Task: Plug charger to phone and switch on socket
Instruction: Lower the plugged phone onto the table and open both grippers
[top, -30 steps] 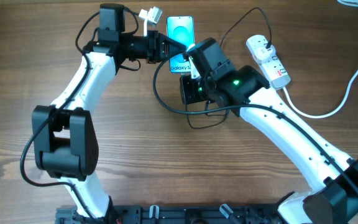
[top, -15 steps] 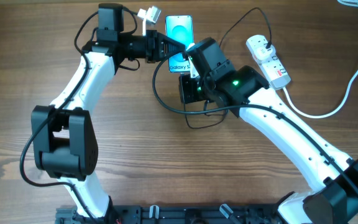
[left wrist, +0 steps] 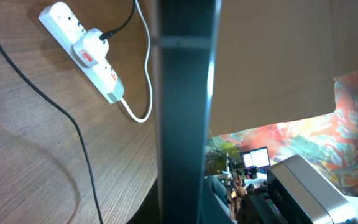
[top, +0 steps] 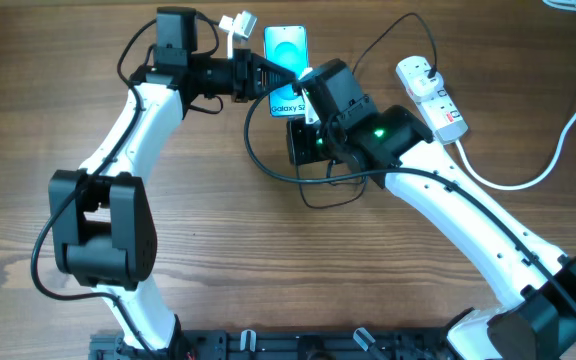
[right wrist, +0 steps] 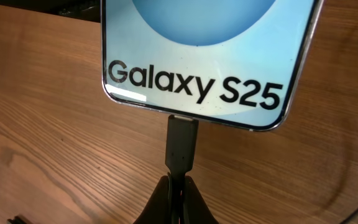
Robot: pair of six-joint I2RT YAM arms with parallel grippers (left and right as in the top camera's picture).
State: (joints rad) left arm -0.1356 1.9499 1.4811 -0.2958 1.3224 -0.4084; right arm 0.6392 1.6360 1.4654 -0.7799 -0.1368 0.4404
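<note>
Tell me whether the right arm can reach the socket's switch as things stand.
Probably yes, once freed. The right hand is shut on the charger at the phone, but the socket lies close beside that arm, with only the charger's thin cable between.

The phone (right wrist: 207, 56) is cut off at the right wrist view's top edge. Overhead, its lower right corner is hidden by the right gripper (top: 308, 100).

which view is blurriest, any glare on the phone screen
Left wrist: a close dark vertical band is out of focus, the socket sharp. Right wrist: text on the phone is crisp, a white glare streak by its lower left corner.
</note>
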